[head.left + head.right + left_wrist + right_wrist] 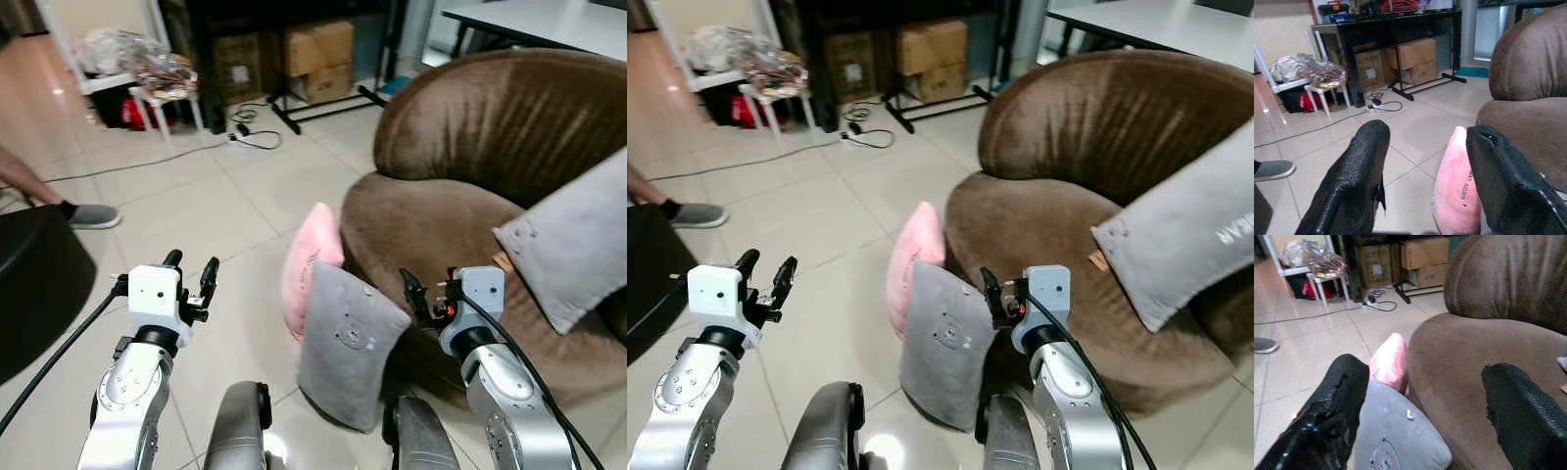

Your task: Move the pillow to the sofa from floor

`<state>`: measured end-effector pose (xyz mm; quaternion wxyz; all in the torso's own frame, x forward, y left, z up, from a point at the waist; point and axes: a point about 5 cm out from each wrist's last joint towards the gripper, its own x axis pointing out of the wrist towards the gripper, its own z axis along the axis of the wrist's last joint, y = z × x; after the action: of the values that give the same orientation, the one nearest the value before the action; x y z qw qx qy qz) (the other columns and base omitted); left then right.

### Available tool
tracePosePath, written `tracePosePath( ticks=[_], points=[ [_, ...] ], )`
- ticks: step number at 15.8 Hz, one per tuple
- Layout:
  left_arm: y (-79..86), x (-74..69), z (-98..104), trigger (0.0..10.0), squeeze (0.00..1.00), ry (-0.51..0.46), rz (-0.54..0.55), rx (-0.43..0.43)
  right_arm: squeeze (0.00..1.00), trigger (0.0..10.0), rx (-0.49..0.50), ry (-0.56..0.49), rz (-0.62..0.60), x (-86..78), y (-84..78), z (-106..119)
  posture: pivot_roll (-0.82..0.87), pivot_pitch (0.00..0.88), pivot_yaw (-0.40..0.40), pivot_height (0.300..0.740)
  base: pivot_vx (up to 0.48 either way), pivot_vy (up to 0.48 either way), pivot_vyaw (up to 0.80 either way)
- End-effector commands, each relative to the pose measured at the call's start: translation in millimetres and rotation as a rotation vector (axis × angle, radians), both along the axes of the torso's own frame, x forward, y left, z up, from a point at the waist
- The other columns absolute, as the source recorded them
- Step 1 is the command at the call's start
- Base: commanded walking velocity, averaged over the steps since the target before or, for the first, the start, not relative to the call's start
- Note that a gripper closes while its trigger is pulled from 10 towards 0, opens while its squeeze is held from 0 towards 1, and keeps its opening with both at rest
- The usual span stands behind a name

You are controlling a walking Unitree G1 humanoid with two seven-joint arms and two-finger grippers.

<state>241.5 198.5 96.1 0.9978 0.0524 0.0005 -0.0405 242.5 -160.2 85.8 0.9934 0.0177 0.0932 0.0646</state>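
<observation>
A grey pillow (348, 343) stands on the tiled floor, leaning against the front of the brown sofa (431, 225). Just behind it a pink pillow (312, 266) also stands upright against the sofa. Another grey pillow (578, 240) lies propped on the sofa seat at the right. My left gripper (192, 262) is open over the bare floor, left of the pink pillow. My right gripper (429, 292) is open too, held above the grey pillow's right corner at the sofa's front edge. In the right wrist view the grey pillow (1396, 435) lies between and below the fingers (1337, 396).
A person's foot in a grey shoe (90, 215) rests on the floor at the left, beside a black rounded object (34, 284). Cardboard boxes (313, 54), a white stool (167, 93) and a cable (255, 135) lie at the back. Open tiled floor (196, 206) lies ahead.
</observation>
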Motion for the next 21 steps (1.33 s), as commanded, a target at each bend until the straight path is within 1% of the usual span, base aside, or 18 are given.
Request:
tracePosePath(
  ticks=[1,2,3,4,5,7,8,9,12,14,17,20,21],
  points=[
    [3.1,-0.6,3,4.2,1.00,-0.008,0.011,0.014,1.00,5.8,-0.006,-0.029,-0.002,2.3,-0.8,6,-0.07,0.000,0.035,0.616,0.000,0.000,0.00],
    [3.5,-0.7,3,0.0,1.00,-0.008,0.011,0.013,0.59,0.0,-0.002,-0.032,0.001,2.1,-0.4,6,-0.07,0.000,0.035,0.616,0.000,0.000,0.00],
    [3.8,-0.8,3,0.0,0.91,-0.008,0.011,0.012,0.00,0.0,-0.003,-0.032,0.002,2.0,-0.1,6,-0.07,0.000,0.035,0.616,0.000,0.000,0.00],
    [3.9,-0.7,4,0.0,0.27,-0.015,0.009,0.026,0.00,2.9,-0.007,-0.028,0.001,1.9,0.0,6,-0.07,0.000,0.035,0.616,0.000,0.000,0.00],
    [3.6,-0.4,5,10.0,0.00,-0.021,0.010,0.039,0.00,10.0,-0.007,-0.020,0.000,1.9,0.5,5,-0.07,0.000,0.036,0.616,0.000,0.000,0.00],
    [2.5,0.0,5,10.0,0.00,-0.022,0.000,0.062,0.00,10.0,0.000,-0.020,0.008,1.2,1.4,6,-0.07,0.000,0.039,0.616,0.000,0.000,0.00],
    [2.1,-0.1,5,10.0,0.00,-0.023,-0.006,0.067,0.00,10.0,-0.021,-0.022,0.028,0.8,2.6,6,-0.07,0.000,0.039,0.616,0.000,0.000,0.00],
    [0.8,-1.1,7,10.0,0.00,-0.037,-0.022,0.059,0.00,10.0,-0.062,-0.017,0.075,-1.0,7.3,5,-0.07,0.001,0.042,0.616,0.000,0.000,0.80],
    [0.9,-1.9,9,10.0,0.00,-0.052,-0.027,0.056,0.00,10.0,-0.044,-0.016,0.071,-1.2,8.2,4,-0.06,0.003,0.041,0.616,0.350,0.000,0.80],
    [1.6,-2.3,10,10.0,0.00,-0.054,-0.025,0.059,0.00,10.0,0.007,-0.016,0.058,-1.4,7.9,4,-0.06,0.005,0.040,0.616,0.424,0.000,0.00],
    [1.9,-3.0,10,10.0,0.00,-0.052,-0.025,0.058,0.00,10.0,-0.008,-0.016,0.062,-1.9,8.5,5,-0.06,0.007,0.041,0.616,0.421,0.000,0.00],
    [3.7,-2.2,8,10.0,0.00,-0.033,-0.006,0.058,0.00,10.0,-0.035,-0.002,-0.017,-1.3,0.6,2,-0.06,0.007,0.042,0.616,0.099,0.000,0.00],
    [3.8,-1.8,8,10.0,0.00,-0.031,-0.010,0.065,0.00,10.0,-0.024,0.012,-0.050,-1.3,-2.9,0,-0.06,0.009,0.044,0.608,0.000,0.000,0.00]
  ],
)
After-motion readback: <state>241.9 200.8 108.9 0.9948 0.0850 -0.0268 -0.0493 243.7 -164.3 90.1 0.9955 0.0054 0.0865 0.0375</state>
